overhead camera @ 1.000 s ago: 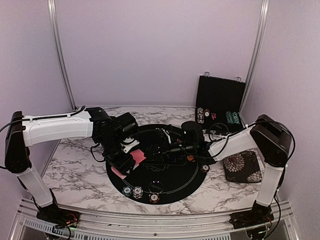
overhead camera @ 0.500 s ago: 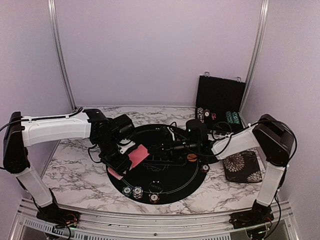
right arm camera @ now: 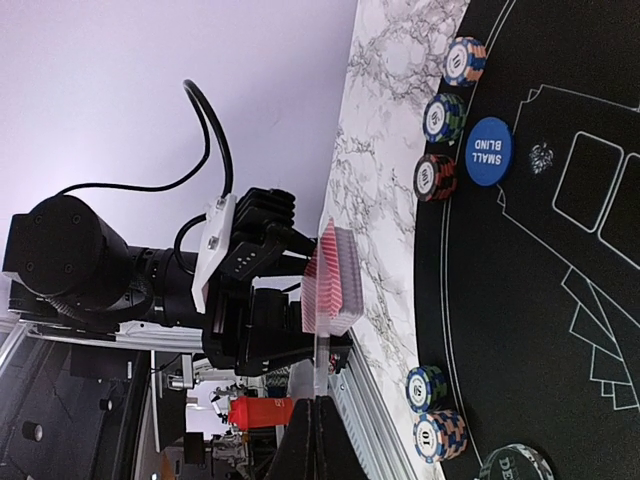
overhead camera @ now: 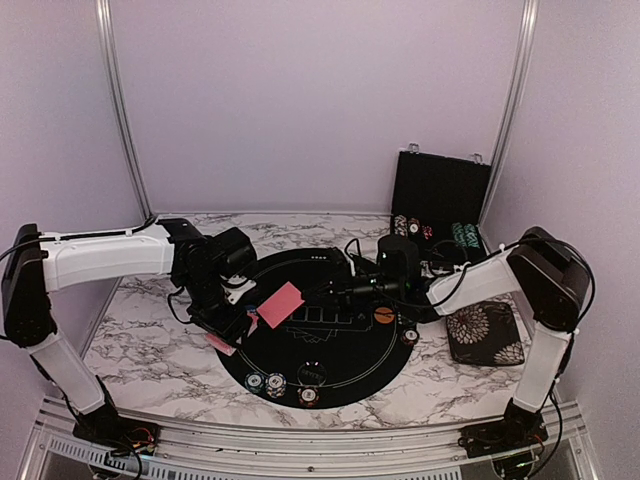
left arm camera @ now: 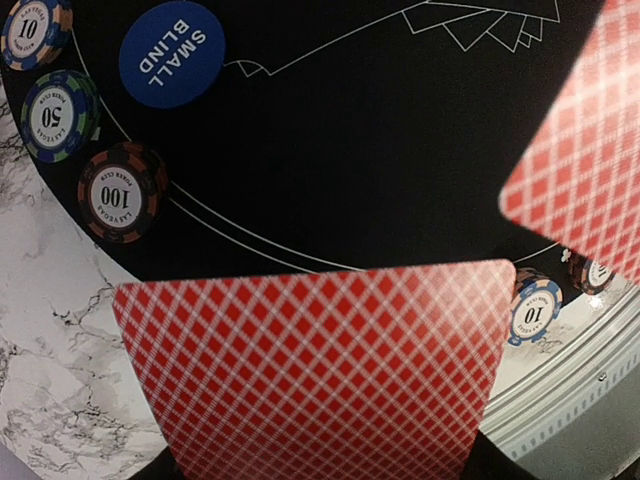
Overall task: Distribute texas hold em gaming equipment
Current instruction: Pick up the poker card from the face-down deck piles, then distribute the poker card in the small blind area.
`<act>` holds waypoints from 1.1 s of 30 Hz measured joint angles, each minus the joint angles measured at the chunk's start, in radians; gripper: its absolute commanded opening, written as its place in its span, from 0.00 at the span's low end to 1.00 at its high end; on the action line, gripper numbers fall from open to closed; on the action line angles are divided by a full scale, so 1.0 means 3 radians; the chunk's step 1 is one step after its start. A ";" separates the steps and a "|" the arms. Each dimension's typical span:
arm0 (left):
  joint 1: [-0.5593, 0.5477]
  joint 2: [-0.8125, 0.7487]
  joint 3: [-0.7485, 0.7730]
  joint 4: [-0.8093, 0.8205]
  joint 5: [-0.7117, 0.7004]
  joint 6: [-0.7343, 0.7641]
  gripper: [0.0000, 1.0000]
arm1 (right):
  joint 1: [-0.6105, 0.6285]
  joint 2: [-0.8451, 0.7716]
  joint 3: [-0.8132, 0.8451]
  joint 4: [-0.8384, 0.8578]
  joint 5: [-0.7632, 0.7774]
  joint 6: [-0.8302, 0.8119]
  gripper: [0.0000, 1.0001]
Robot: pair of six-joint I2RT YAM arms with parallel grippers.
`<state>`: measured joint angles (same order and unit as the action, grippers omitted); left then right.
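My left gripper [overhead camera: 232, 332] is shut on a deck of red-backed cards [left arm camera: 320, 370] and holds it above the left edge of the round black mat [overhead camera: 350, 352]. My right gripper [right arm camera: 320, 408] is shut on a single red-backed card [overhead camera: 281, 303], which hangs in the air just right of the deck. That card [left arm camera: 590, 170] also shows at the right of the left wrist view. Striped poker chips [left arm camera: 122, 192] and a blue small-blind button [left arm camera: 172, 55] lie on the mat's rim. More chips [overhead camera: 275, 384] sit at the mat's near edge, and an orange button [overhead camera: 384, 316] lies at its right.
A black chip case [overhead camera: 440, 200] stands open at the back right with chips in it. A floral black pad [overhead camera: 485, 333] lies on the marble right of the mat. A dark round button [overhead camera: 312, 374] lies near the front chips.
The left gripper has drawn back to the left with the deck. The single card in the right gripper has come away from the deck and risen a little; the right arm has shifted slightly right.
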<state>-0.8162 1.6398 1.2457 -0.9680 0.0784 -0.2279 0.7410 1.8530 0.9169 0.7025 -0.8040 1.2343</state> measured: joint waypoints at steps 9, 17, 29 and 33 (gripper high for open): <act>0.0186 -0.0070 -0.0085 0.0046 0.0001 -0.0001 0.60 | -0.0078 0.0000 0.0009 -0.0027 -0.0022 -0.0015 0.00; 0.0277 -0.0153 -0.0192 0.0064 0.0018 -0.0001 0.60 | -0.0135 0.0271 0.0315 -0.0142 -0.0025 -0.0116 0.00; 0.0282 -0.0281 -0.0262 0.0070 0.0064 0.0000 0.60 | -0.0223 0.0935 0.1209 -0.0640 0.0149 -0.0415 0.00; 0.0282 -0.0312 -0.0284 0.0069 0.0065 0.0001 0.60 | -0.0228 0.1250 0.1600 -0.0755 0.0219 -0.0479 0.00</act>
<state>-0.7315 1.5463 1.1606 -0.9474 0.0978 -0.2276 0.6727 2.2280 1.3968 0.4759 -0.7383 1.0904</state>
